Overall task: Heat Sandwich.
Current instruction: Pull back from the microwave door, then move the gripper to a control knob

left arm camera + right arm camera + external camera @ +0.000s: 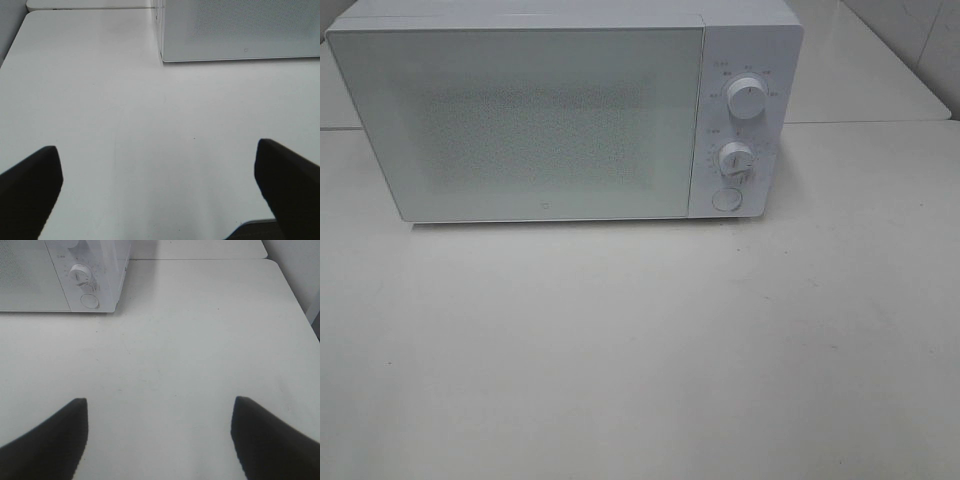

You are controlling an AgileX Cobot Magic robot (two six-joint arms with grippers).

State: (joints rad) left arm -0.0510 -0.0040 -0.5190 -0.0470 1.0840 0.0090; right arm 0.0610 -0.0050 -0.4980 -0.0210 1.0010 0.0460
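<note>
The sandwich is out of view in every frame. A white microwave [565, 110] stands at the back of the table with its door shut; its two knobs [747, 100] and round button [726, 199] are on the right panel. My left gripper [157, 185] is open over bare table, short of the microwave's left front corner [163, 59]. My right gripper [159, 435] is open too, with nothing between its fingers, in front of the microwave's control panel [82, 277]. Neither gripper shows in the exterior high view.
The white table [650, 340] stretches in front of the microwave. A second table [865, 70] adjoins at the back right, with a seam between them. The table's right edge [300, 305] and left edge [12, 47] show in the wrist views.
</note>
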